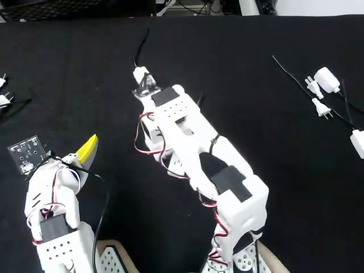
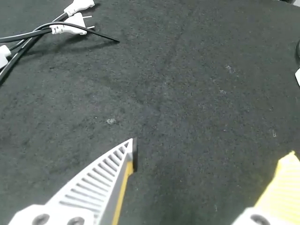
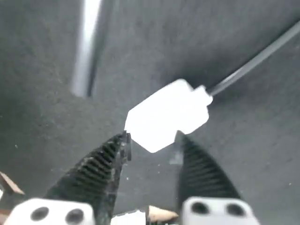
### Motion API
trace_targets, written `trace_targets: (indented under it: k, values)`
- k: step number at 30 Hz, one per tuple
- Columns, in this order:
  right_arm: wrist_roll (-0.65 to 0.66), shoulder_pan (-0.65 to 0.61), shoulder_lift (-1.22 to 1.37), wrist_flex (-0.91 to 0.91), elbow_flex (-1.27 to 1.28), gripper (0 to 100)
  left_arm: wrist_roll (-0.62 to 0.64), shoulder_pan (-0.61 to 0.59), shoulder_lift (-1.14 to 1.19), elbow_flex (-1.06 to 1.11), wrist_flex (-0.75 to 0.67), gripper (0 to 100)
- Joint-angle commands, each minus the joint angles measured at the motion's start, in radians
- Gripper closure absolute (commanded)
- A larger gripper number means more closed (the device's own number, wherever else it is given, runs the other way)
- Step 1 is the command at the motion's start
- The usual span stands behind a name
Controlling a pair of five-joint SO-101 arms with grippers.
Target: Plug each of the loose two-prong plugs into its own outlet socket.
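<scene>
Hand of right arm (image 3: 153,137) is straddling plug (image 3: 168,117) end with fingers apart, wanting a deeper, squarer bite before closing.

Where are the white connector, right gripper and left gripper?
white connector (image 3: 166,115), right wrist view, body centre
right gripper (image 3: 152,137), right wrist view, midway between fingertips
left gripper (image 2: 212,149), left wrist view, midway between fingertips

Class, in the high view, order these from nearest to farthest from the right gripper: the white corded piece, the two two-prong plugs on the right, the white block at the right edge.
1. White corded piece: upper centre, at the tips of the right gripper.
2. Two-prong plugs: far off on the right.
3. White block: at the right edge, farthest.
</scene>
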Motion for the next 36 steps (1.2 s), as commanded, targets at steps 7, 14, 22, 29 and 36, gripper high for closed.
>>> trace_targets:
  k: [7,14,22,29,36]
  values:
    - [-0.014,-0.014,-0.022,-0.087,0.117,82.9,-0.006,0.015,-0.009,0.012,-0.021,56]
    - [-0.014,0.003,-0.022,-0.140,0.134,76.5,-0.006,0.015,-0.009,0.013,-0.021,56]
    - [-0.012,0.072,-0.015,-0.213,0.136,76.5,-0.006,0.015,-0.009,0.013,-0.021,56]
    - [-0.009,0.077,-0.013,-0.252,0.160,76.5,-0.006,0.015,-0.009,0.013,-0.021,56]
    - [0.029,0.199,-0.012,-0.259,0.206,76.2,-0.006,0.015,-0.009,0.013,-0.020,56]
